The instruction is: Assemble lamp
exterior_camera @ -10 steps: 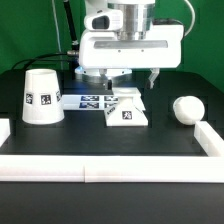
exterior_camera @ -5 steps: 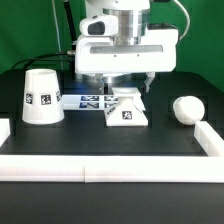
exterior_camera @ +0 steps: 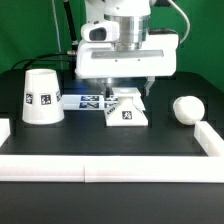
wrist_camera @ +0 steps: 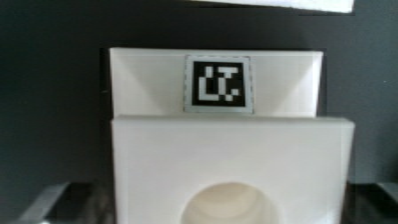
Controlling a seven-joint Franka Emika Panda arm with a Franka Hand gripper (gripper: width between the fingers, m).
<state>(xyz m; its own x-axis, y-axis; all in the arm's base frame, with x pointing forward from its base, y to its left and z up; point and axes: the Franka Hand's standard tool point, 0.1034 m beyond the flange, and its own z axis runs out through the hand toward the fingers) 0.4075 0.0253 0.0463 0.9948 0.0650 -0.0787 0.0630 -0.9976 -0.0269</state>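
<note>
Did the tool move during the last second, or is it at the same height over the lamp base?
Yes. In the exterior view the tool has come down, closer to the base, which has not moved.

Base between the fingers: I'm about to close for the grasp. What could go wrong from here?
1. The open claw straddles the top of the base. In the wrist view the base nearly fills the span between the fingers, so a small offset could push a finger against its side.
2. The marker board lies close by on the exterior view's left, so a nudged base could slide onto it.
</note>
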